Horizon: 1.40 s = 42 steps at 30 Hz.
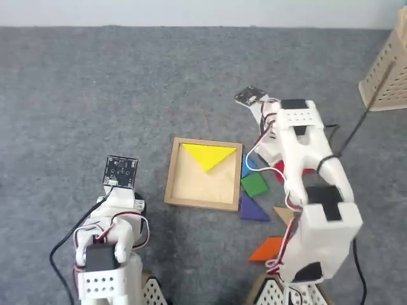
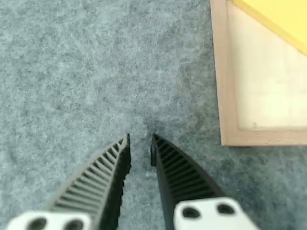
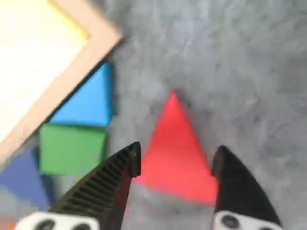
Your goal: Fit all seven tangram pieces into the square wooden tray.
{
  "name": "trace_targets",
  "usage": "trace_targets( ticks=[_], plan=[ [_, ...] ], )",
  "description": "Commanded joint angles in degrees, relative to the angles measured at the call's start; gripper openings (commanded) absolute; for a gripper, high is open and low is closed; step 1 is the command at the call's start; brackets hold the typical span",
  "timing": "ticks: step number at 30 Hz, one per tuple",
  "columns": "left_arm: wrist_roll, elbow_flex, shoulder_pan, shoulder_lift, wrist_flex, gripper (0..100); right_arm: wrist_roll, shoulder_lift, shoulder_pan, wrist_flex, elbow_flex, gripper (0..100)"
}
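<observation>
The square wooden tray lies mid-table with a yellow triangle in its far part. To its right lie a blue piece, a green square, a purple triangle, a tan piece and an orange piece. My right gripper is open, its fingers either side of the red triangle, beside the blue piece and green square. My left gripper hangs over bare carpet near the tray's corner, fingers nearly together, holding nothing.
Grey carpet covers the table. A pale perforated wooden stand is at the far right edge. The right arm hides part of the red triangle from above. The left arm sits at the near left, with open carpet around it.
</observation>
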Motion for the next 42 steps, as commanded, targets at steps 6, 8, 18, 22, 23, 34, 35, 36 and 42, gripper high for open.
trace_targets(
  ticks=[6,8,18,22,23,34,35,36,42],
  plan=[
    [0.44,-0.57,0.18,-1.23,0.00,7,16.35,-9.19,4.00,6.20,3.25,27.1],
    [0.44,-0.57,0.18,-1.23,0.00,7,17.14,-9.10,5.14,2.42,6.33,27.2],
    [0.44,-0.57,0.18,-1.23,0.00,7,15.47,-8.48,4.70,-11.21,15.82,32.6],
    [0.44,-0.57,0.18,-1.23,0.00,7,16.00,-4.53,2.51,-11.65,15.91,32.5],
    [0.44,-0.57,0.18,-1.23,0.00,7,16.00,-3.38,2.15,-12.44,15.91,32.3],
    [0.44,-0.57,0.18,-1.23,0.00,7,15.74,-1.01,2.24,-10.15,12.84,16.2],
    [0.44,-0.57,0.18,-1.23,0.00,7,15.65,-1.01,2.24,-10.15,12.84,16.2],
    [0.44,-0.57,0.18,-1.23,0.00,7,15.65,-1.10,2.24,-10.15,12.84,16.2],
    [0.44,-0.57,0.18,-1.23,0.00,7,13.63,-3.03,1.98,-7.08,9.58,15.8]
  ],
)
